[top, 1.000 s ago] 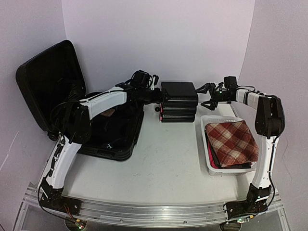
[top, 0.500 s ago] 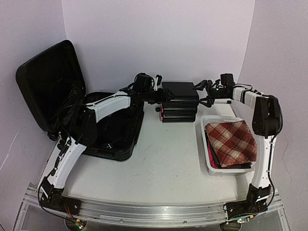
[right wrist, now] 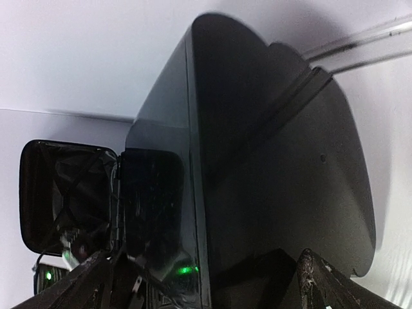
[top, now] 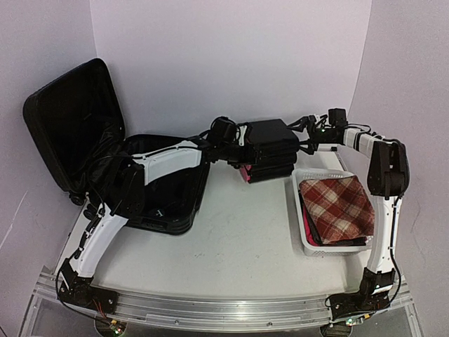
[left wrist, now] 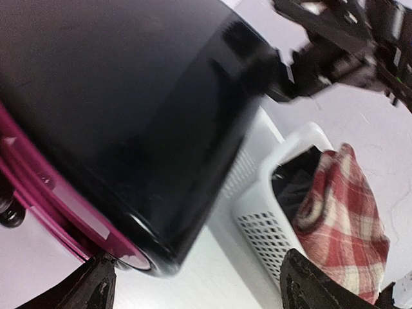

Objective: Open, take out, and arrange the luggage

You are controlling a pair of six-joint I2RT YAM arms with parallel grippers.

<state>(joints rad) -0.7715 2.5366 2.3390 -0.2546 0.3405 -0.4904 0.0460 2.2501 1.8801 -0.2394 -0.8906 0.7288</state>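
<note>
luggage [top: 70, 130]: laid on the tabletop, left of the drawer-box stack [top: 270, 151]; lid stood open.
handling: judged stiff, bulky, slick-shelled; best taken at the base rim; lid likely to swing.
left pincer [top: 238, 137]: spread wide at the stack's left end, nothing clamped.
right pincer [top: 303, 135]: fully spread at the stack's right end, nothing clamped.

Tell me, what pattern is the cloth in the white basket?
The cloth is red-and-cream plaid; top view shows it best.
</note>
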